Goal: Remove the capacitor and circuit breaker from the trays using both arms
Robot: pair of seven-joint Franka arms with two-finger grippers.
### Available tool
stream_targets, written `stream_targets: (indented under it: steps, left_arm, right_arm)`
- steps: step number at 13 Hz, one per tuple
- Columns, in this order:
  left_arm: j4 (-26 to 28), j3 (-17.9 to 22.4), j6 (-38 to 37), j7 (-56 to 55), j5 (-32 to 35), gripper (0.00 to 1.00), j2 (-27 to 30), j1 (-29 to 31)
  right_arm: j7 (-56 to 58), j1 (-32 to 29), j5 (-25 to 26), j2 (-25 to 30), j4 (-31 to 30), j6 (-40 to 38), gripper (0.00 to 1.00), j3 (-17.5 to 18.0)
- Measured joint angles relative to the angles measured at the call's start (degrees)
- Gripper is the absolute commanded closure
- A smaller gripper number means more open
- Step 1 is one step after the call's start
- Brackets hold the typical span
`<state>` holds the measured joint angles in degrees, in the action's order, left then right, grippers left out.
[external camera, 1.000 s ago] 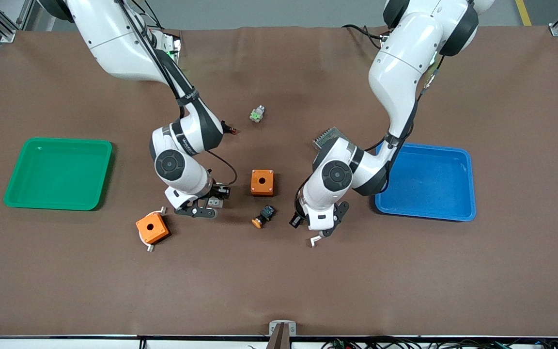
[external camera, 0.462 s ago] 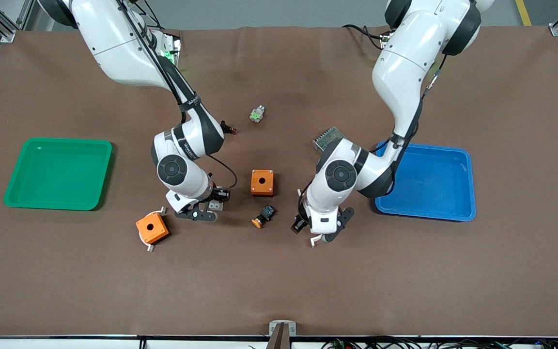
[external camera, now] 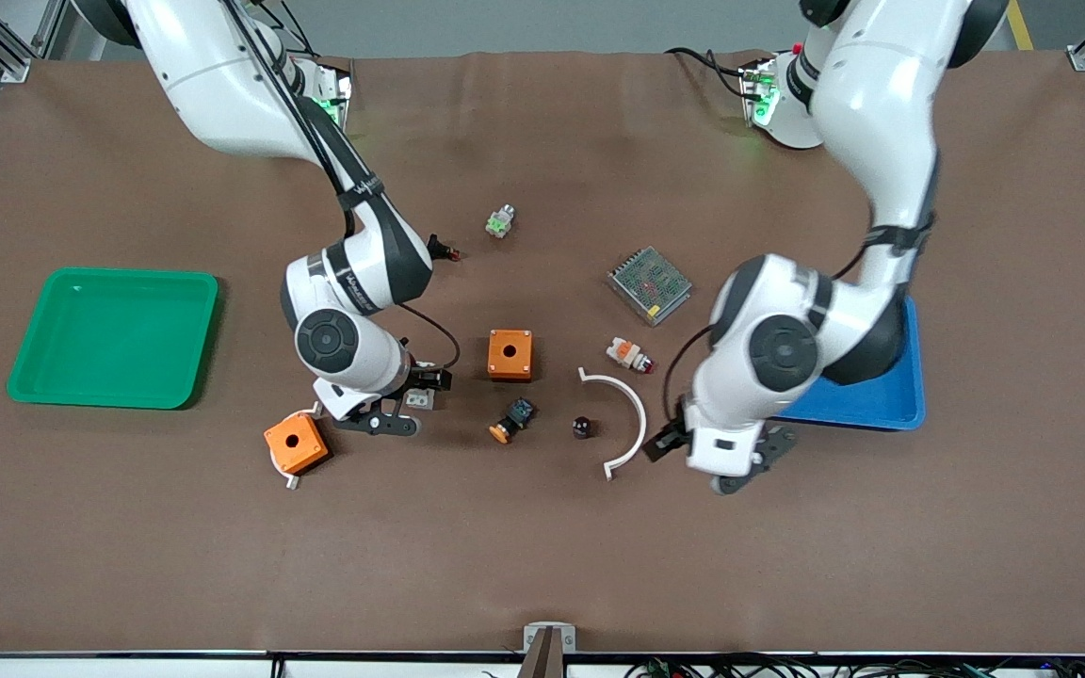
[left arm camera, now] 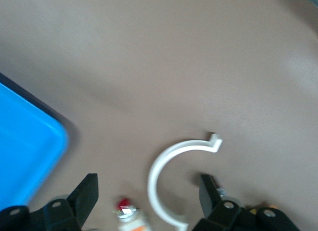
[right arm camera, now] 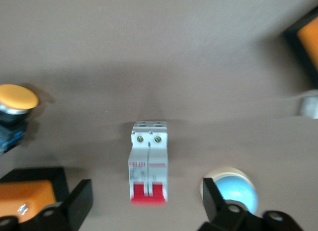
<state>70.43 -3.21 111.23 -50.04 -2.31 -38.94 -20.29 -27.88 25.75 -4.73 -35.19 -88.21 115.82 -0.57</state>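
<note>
The capacitor [external camera: 582,427], a tiny dark cylinder, stands on the mat between the orange-capped button [external camera: 512,419] and a white curved strip [external camera: 627,414]. My left gripper [external camera: 745,468] is open and empty over bare mat by the blue tray's near corner. In the left wrist view, the left gripper [left arm camera: 148,196] is open and the capacitor does not show. The breaker [right arm camera: 148,161], white-grey with red levers, lies on the mat. My right gripper [right arm camera: 146,201] is open and empty, raised above the breaker. In the front view, the right gripper [external camera: 382,419] mostly hides the breaker [external camera: 420,398].
A green tray [external camera: 114,334] lies at the right arm's end and a blue tray [external camera: 882,414] at the left arm's end. Two orange boxes [external camera: 510,354] [external camera: 296,443], a white-orange part with red tip [external camera: 627,354], a metal-grilled module [external camera: 650,284], a small green-white part [external camera: 500,221] and a small black red-tipped part [external camera: 448,251] lie around.
My left arm has swung from over the capacitor toward the blue tray, uncovering the capacitor, the white strip and the white-orange part. My right gripper shifted slightly at the breaker.
</note>
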Motion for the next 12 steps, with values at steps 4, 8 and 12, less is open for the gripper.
stream_targets:
  steps: [4,8,12]
  left_arm:
    - [1.7,0.1,-7.0,16.2,1.6,0.0,7.5,6.3]
    - [3.6,0.1,-9.6,29.4,2.9,0.0,12.1,11.9]
    - [9.9,0.1,-9.3,36.8,2.9,0.0,19.6,16.2]
  right_arm:
    - [0.7,-1.3,3.8,6.2,6.4,-13.4,0.0,-0.3]
    - [11.8,-8.5,3.8,14.5,7.8,-25.1,0.0,-0.7]
    - [21.7,-15.4,3.9,22.1,8.0,-36.6,0.0,-0.8]
